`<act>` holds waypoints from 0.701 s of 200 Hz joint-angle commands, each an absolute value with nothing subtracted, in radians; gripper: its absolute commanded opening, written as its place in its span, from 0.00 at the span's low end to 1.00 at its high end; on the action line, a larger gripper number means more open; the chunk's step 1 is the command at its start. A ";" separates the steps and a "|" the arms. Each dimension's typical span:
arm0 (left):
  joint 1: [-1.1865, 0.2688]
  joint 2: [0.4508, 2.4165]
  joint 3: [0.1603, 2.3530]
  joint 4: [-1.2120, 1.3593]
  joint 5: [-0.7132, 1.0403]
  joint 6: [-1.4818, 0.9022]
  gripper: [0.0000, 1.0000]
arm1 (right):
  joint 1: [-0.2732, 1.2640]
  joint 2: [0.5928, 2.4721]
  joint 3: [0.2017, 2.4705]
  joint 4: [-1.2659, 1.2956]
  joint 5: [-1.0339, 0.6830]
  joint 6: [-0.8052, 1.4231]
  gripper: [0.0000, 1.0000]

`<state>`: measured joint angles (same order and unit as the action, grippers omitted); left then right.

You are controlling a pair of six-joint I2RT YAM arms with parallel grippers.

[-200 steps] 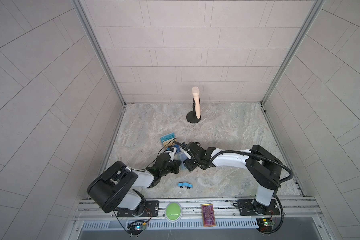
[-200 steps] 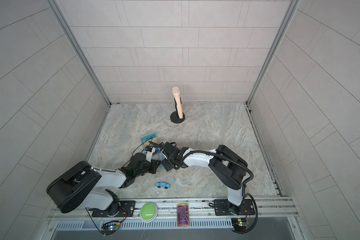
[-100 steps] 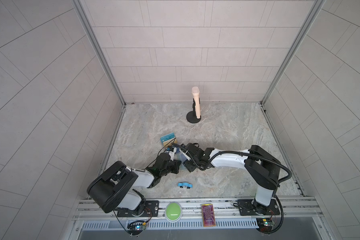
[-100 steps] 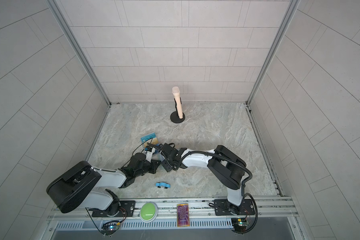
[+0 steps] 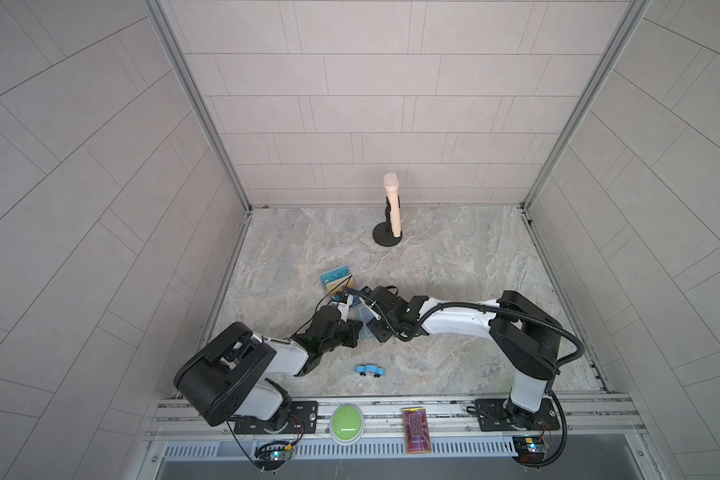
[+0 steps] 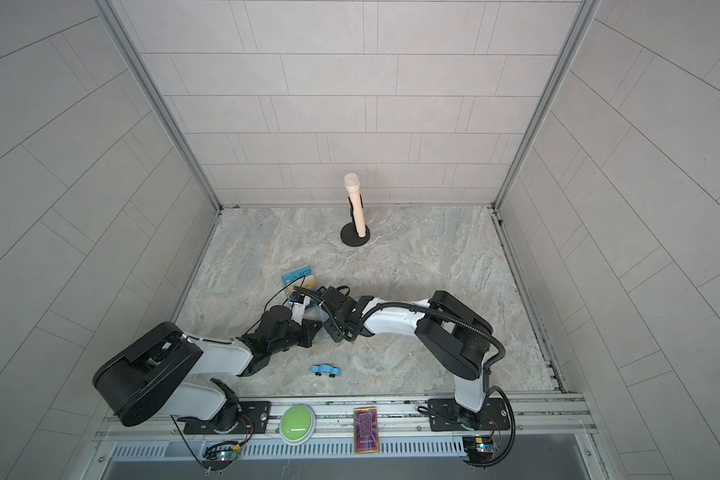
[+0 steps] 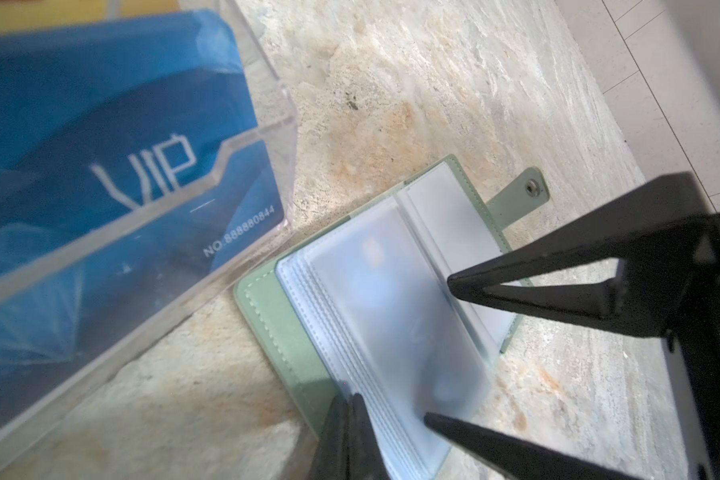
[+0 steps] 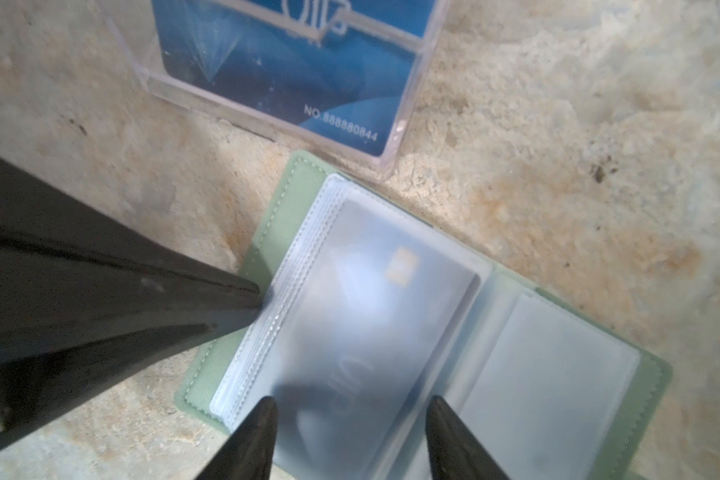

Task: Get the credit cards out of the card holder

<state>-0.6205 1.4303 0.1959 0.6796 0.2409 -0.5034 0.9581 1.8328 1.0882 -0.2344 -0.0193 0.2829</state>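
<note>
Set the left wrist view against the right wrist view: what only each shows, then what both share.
Only left wrist: the snap tab of the card holder, and the VIP lettering on the printed blue card in the clear stand.
Only right wrist: a distinct gold chip on the light blue card under the top sleeve.
Both: the card holder lying open, the printed card's number, the shut left gripper at the sleeve edges, the open right gripper over the top sleeve.
</note>
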 commanded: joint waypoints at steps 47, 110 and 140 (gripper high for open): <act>-0.624 1.443 0.180 0.567 0.217 -0.487 0.00 | 0.963 1.835 1.080 -0.235 -0.140 0.259 0.72; -0.625 1.445 0.184 0.561 0.217 -0.484 0.00 | 0.965 1.863 1.089 -0.287 0.013 0.274 0.63; -0.624 1.447 0.189 0.560 0.217 -0.485 0.00 | 0.965 1.854 1.085 -0.301 0.066 0.273 0.59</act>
<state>-0.6205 1.4303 0.1963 0.6788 0.2386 -0.4976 0.9642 1.8347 1.0863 -0.2436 -0.0246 0.2741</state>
